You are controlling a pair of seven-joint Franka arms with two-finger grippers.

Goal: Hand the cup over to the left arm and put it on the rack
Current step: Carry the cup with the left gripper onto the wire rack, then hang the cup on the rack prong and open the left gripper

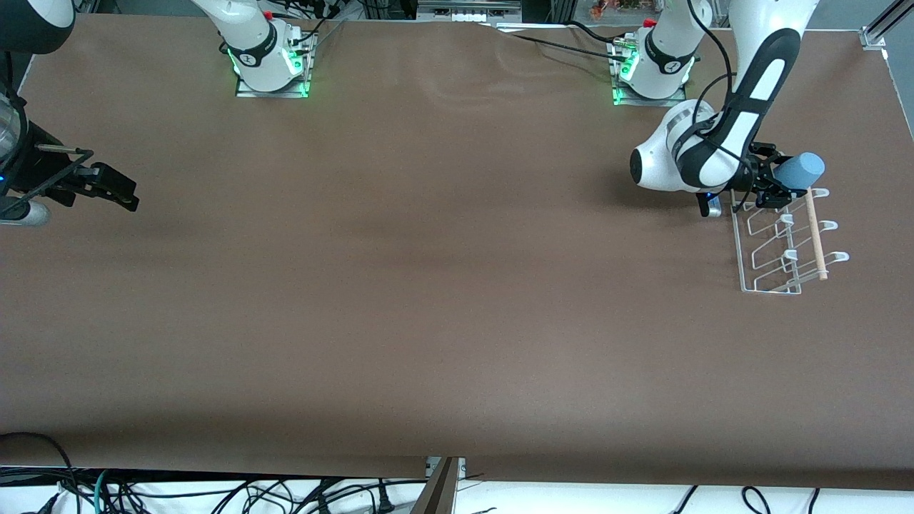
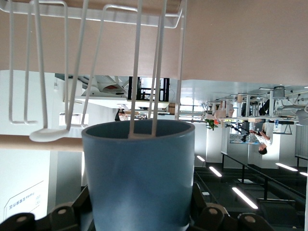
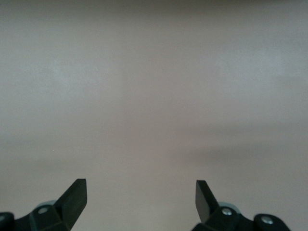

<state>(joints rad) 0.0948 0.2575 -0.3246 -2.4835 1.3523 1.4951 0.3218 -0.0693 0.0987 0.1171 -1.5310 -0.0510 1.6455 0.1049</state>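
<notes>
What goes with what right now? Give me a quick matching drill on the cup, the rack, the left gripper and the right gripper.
Things:
1. cup
2. rack
3. left gripper
4. right gripper

States:
A. open, holding nothing, at the right arm's end of the table
B. standing on the table at the left arm's end
C. light blue, upside down over the rack
D. shut on the cup

Pairs: 1-C, 2-B, 3-D, 4-A

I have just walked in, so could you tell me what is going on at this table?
The left gripper holds the light-blue cup upside down over the rack, at the left arm's end of the table. A rack peg is entering the cup's mouth. The right gripper waits open and empty at the right arm's end.
</notes>
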